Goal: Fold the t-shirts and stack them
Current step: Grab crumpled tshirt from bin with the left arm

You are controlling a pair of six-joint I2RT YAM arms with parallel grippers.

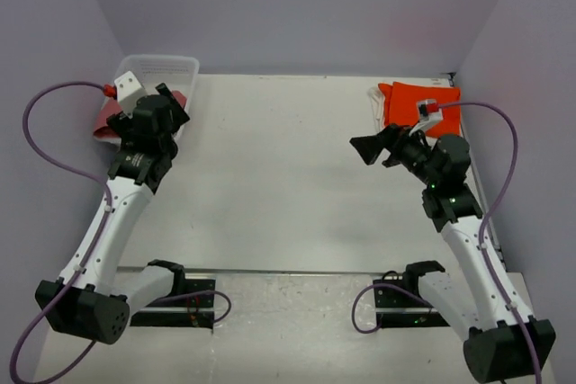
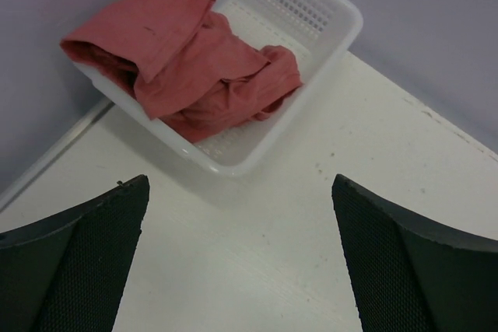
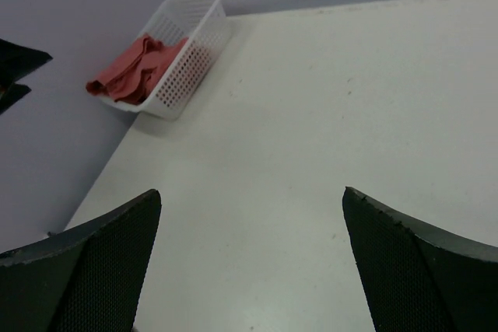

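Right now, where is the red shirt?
In the overhead view, the red shirt lies in the basket at the far left corner of the table, spilling over its rim.

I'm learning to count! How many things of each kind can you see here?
T-shirts: 2, the rose-red t-shirt and the orange t-shirt
Other cloth: 1, a white cloth edge beside the orange, too little to name
Baskets: 1, the basket
Robot arms: 2, left arm and right arm
Total: 6
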